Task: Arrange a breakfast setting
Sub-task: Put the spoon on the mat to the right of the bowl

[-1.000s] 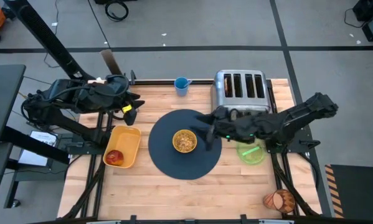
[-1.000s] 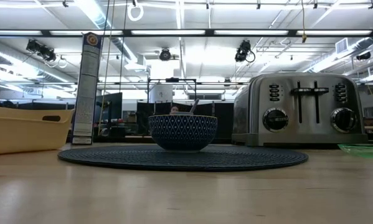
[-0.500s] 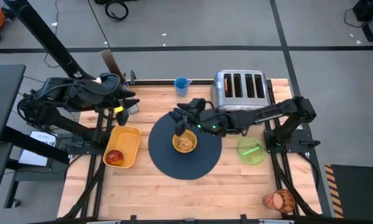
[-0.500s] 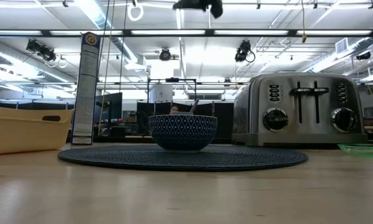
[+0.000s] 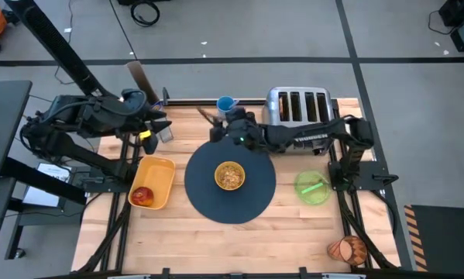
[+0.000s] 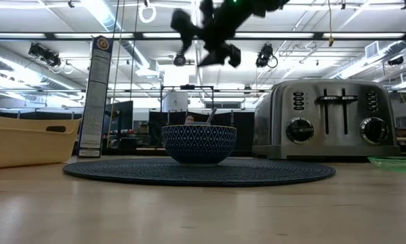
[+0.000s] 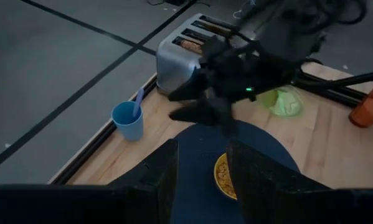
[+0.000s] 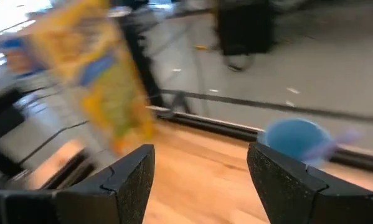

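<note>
The dark round mat lies mid-table with the cereal bowl standing on it. A small blue cup at the far edge has a spoon handle sticking up out of it. My right gripper hangs open above the mat's far edge, just short of that cup, holding nothing. My left gripper is open and empty at the far left. The apple lies in a yellow tray. The green plate lies at the right, and the orange-brown cup at the near right corner. Toast sits in a toaster slot.
The chrome toaster stands at the far edge, right of the blue cup. A tall cereal box stands upright at the far left, close to my left arm. Bare wood lies along the table's near side.
My right gripper has swung from above the mat's right side across the bowl toward the far edge, sinking as it went, and now hangs beside the blue cup. Its fingers have stayed open. Bowl, mat and cup have not moved.
</note>
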Tool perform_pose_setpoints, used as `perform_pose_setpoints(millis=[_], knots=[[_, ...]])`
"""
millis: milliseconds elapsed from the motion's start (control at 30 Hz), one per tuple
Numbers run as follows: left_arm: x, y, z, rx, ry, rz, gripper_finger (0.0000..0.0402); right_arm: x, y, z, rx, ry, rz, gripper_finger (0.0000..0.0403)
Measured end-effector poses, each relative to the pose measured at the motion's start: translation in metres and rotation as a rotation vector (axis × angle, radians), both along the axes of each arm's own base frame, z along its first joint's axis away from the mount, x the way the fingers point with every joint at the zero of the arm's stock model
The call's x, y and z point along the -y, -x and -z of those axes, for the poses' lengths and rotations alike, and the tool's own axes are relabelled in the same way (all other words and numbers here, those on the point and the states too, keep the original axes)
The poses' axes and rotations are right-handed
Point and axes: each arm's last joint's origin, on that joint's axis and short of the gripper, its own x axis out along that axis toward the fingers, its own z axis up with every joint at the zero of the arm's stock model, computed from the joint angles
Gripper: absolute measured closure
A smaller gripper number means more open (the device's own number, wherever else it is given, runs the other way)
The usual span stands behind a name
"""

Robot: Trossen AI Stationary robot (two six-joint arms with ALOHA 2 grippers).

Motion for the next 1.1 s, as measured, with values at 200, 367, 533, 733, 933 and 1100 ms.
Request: perform_pose_setpoints(millis=[200,367,533,733,933,1100], knots=[[-0.009,0.000,0.000,0.001,-0.001,-0.059,0.0258,0.048,0.015,0.019,0.004,-0.198,0.180,0.0142],[-0.016,0.000,0.000,-0.008,-0.015,-0.095,0.0258,0.081,0.025,0.023,0.041,-0.331,0.197,0.0143],[-0.021,0.001,0.000,-0.016,-0.028,-0.118,0.0258,0.095,0.029,0.021,0.043,-0.391,0.195,0.0150],[-0.023,0.001,0.000,-0.022,-0.037,-0.129,0.0258,0.095,0.028,-0.022,-0.005,-0.338,0.217,0.0152],[-0.023,0.001,0.000,-0.026,-0.044,-0.123,0.0258,0.109,0.039,-0.034,-0.081,-0.397,0.290,0.0152],[-0.023,0.000,-0.001,-0.013,-0.045,-0.122,0.0258,0.123,0.034,-0.023,-0.071,-0.423,0.285,0.0152]])
